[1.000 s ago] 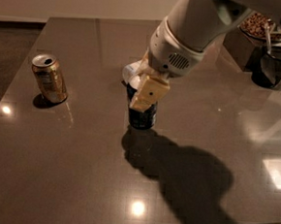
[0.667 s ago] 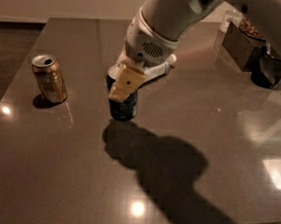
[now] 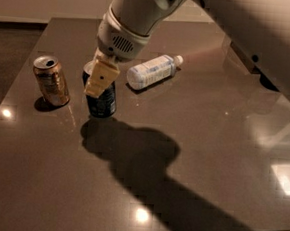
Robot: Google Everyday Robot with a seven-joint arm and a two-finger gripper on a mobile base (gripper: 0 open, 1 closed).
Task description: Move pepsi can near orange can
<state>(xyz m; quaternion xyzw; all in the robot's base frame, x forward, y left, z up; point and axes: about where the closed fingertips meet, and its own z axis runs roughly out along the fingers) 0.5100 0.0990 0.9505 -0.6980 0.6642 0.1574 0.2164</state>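
No legible text: golden-orange aluminium can, dark navy-blue aluminium can (label marks faint), pale plastic bottle. Two-finger gripper clasps the navy-blue one.

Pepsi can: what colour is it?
Dark navy, camera view; the claw grips the pepsi can from above.

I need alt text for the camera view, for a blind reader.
The robot's pincer grips the dark blue pepsi can on a dark table, close beside the upright orange can. A plastic bottle lies on its side behind them.
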